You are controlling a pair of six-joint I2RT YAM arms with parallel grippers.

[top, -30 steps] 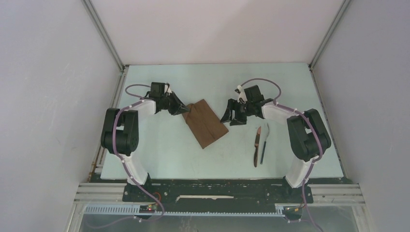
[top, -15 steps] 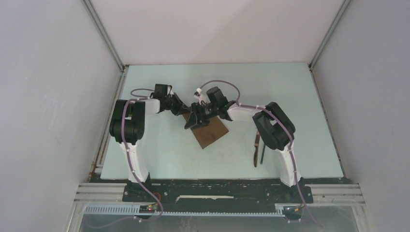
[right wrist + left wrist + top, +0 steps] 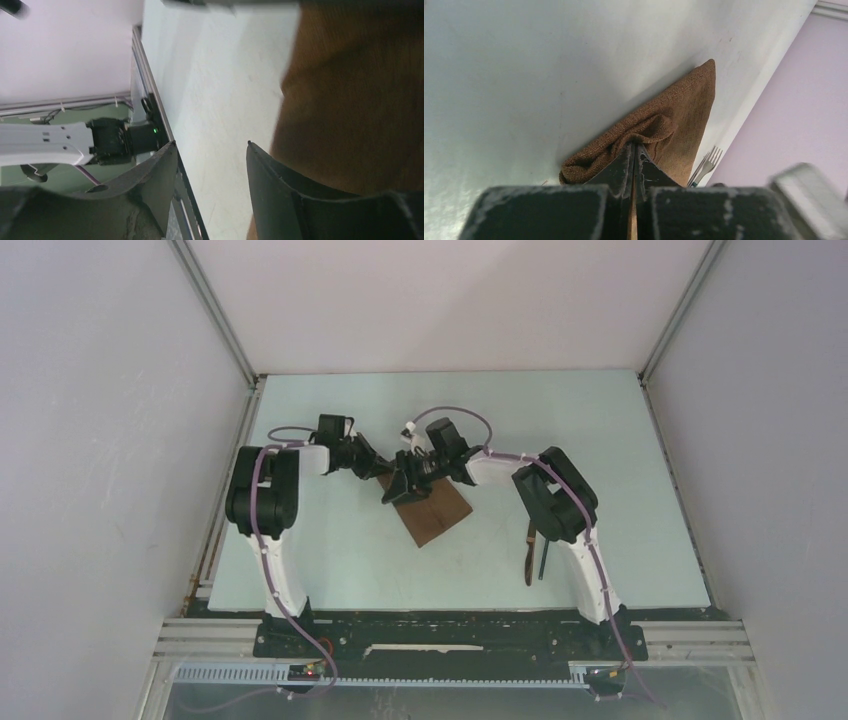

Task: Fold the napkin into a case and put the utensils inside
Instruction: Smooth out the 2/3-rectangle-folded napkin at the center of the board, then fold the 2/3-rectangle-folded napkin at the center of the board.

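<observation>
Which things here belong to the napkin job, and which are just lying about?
Job: brown rectangular fabric napkin, pinched by the left end effector; open right end effector; wooden-handled silver knife; dark-handled metal fork.
Just there: pale green table, grey enclosure walls.

Swings the right gripper [image 3: 400, 485] leftward, from clear of the napkin [image 3: 435, 515] to over its far-left corner, jaws narrowing but still apart. Closes the left gripper [image 3: 378, 468] fully onto that corner's bunched fabric. Shifts the left elbow rightward. Hides part of the utensils [image 3: 535, 560] behind the right arm.
</observation>
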